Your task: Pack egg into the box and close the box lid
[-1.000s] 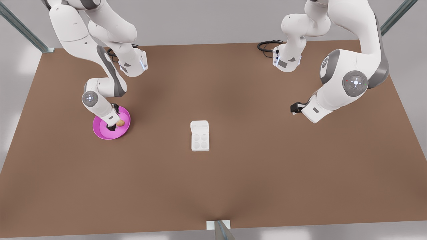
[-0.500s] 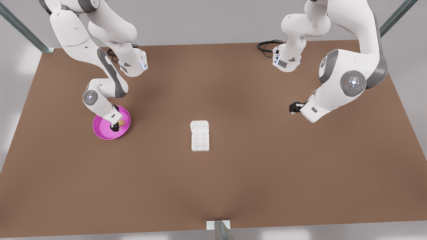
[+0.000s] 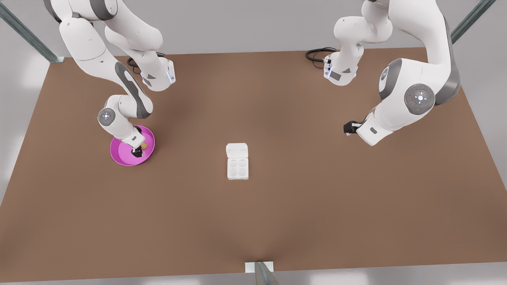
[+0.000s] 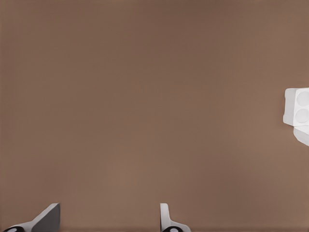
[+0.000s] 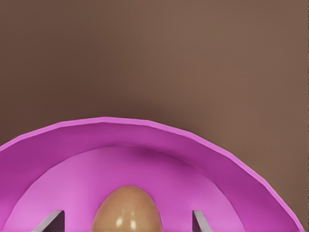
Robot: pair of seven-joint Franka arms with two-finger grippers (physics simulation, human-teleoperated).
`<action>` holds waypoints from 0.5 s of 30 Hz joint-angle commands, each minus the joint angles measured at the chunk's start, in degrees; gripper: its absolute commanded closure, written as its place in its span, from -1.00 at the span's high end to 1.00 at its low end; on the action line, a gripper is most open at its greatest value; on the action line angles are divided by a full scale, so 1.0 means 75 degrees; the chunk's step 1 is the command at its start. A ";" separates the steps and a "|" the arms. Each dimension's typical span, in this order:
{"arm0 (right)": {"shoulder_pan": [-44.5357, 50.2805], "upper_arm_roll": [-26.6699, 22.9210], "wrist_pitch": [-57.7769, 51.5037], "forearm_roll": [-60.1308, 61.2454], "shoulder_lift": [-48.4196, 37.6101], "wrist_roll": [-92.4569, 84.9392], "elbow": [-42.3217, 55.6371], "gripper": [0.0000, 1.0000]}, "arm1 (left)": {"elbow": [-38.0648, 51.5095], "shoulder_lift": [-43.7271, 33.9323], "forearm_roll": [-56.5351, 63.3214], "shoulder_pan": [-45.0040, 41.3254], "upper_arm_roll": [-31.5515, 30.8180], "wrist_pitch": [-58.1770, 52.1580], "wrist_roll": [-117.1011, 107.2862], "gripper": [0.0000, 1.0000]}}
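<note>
Egg (image 5: 128,210): tan-brown, lying in pink dish (image 3: 119,156); in front view (image 3: 144,146) it sits twd the dish's side nearest the box, just beside the gripper tip.
Pink dish: round, shallow, on the surface (image 3: 277,213) nr its edge at the front view's left, abt mid-depth. Rim in right wrist view (image 5: 231,159) curves round the egg.
R gripper (image 3: 137,151): down inside the dish, arm reaching in from the far corner at front view's left. In right wrist view (image 5: 128,220) its fingers (image 5: 52,220) stand wide, one on each side of the egg, gaps visible both sides, not touching it.
Box (image 3: 238,168): white carton, four round cups in 2x2, all cups bare, nr centre of the surface, well apart from the dish. Seen partly in left wrist view (image 4: 297,106).
Box lid (image 3: 237,150): open, laid back flat on the far side of the cups, hinged along that short edge.
L gripper (image 3: 348,128): above the surface twd the edge at front view's right, well apart from box, arm waiting. In left wrist view (image 4: 108,220) fingers (image 4: 166,220) spread wide, nothing btw them, bare brown surface beneath.
</note>
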 commanded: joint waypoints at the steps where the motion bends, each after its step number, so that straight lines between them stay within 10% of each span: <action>1: 0.0000 0.0000 0.0093 0.0038 -0.0014 -0.0450 0.0002 0.97 | 0.0006 -0.0008 0.0007 -0.0007 -0.0005 -0.0006 -0.0145 1.00; 15: 0.0000 -0.0011 0.0023 0.0038 -0.0096 -0.0485 0.0014 0.45 | 0.0006 -0.0008 0.0007 -0.0007 -0.0040 -0.0006 -0.0262 1.00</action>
